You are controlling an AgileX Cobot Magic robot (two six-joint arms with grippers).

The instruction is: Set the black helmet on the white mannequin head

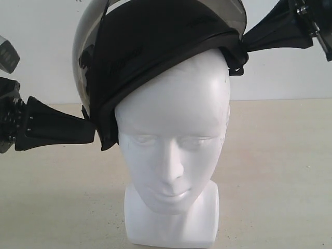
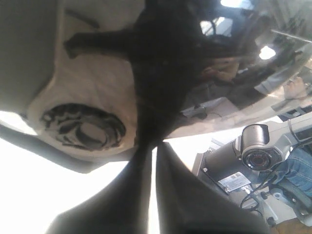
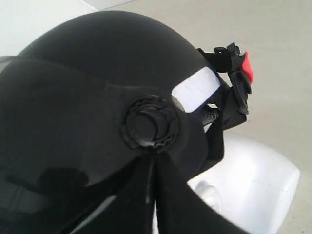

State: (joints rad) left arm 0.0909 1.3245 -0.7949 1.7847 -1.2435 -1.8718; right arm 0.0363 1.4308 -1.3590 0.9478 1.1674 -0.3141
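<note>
The two arms are touching the black helmet [image 1: 155, 46] in the upper middle of the exterior view. It is sitting tilted over the crown of the white mannequin head [image 1: 174, 150], which is standing on the bench [image 1: 280, 166] at centre frame. The helmet's padded rim is dipping low on the left of the picture, beside the temple, and riding high on the right. The brow is just going under the rim, but the helmet is not seated.

This looks like the fitting step, with the helmet partly over the head. The next move probably calls for the high right side to come down level with the left. After that, both arms would be lowering together so the shell slides down squarely without pushing the head over.

The left pincer [image 1: 91, 129] is reaching in from the left edge with its fingers pressed together on the low rim of the helmet. In its wrist view the two dark fingers are meeting at the edge under the visor [image 2: 234, 73].

The right pincer [image 1: 244, 44] is coming in from the upper right. It is pressing on the outside of the shell, with its fingers shut together just below the side pivot [image 3: 148, 124]. The strap with its red buckle [image 3: 247, 68] is hanging free behind the helmet.
</note>
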